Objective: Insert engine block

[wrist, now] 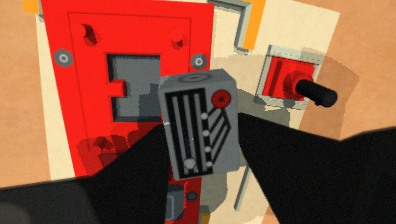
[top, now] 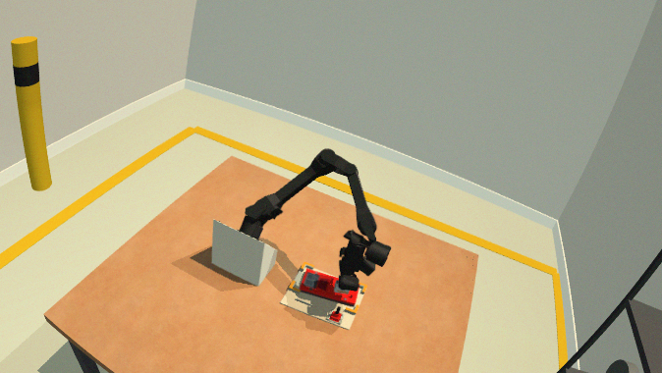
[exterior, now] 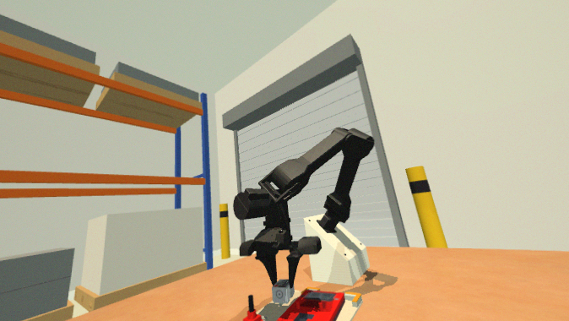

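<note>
The grey engine block is between the fingers of my gripper, which is shut on it. Its striped face with a red disc faces the wrist camera; I cannot make out a slot side. The red car body lies on the cream board. Its rectangular opening looks empty, with a small red rib at its left edge in the wrist view. The block is raised, right of the opening there and overlapping the car body's edge. The top view hides the fingertips behind the arm.
A red base with an upright black lever stands on the board, right of the block in the wrist view. Orange-edged corner brackets sit around the car body. The arm's pale base housing stands behind on the table.
</note>
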You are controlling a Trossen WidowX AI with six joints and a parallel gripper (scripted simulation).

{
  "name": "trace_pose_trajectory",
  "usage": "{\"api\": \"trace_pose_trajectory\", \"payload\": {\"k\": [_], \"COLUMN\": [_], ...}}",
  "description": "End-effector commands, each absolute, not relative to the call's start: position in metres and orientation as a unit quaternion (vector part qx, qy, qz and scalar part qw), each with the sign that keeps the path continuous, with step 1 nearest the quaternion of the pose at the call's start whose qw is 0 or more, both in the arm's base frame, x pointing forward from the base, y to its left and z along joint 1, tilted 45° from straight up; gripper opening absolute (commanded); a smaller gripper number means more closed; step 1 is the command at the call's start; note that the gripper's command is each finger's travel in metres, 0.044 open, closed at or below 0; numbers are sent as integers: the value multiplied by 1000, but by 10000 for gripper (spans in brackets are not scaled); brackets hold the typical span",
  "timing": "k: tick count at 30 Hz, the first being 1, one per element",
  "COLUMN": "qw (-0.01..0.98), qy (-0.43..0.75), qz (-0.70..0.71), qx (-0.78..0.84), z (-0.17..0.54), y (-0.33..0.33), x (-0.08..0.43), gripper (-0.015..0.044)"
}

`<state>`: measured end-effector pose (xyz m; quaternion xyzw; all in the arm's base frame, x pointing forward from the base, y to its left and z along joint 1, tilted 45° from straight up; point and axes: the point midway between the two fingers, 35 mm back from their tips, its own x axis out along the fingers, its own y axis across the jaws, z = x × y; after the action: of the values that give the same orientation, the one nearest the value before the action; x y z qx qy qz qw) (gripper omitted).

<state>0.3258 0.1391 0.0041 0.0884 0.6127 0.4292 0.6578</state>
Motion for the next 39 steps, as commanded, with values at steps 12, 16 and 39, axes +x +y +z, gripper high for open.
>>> {"api": "trace_pose_trajectory", "payload": {"k": [12, 16, 39], "qw": [642, 641, 643], "qy": [645, 647, 641], "qz": [386, 384, 393], "qx": [150, 153, 144], "z": [21, 22, 22], "y": [175, 176, 176], "x": [314, 313, 313], "gripper": [26, 131, 158]}}
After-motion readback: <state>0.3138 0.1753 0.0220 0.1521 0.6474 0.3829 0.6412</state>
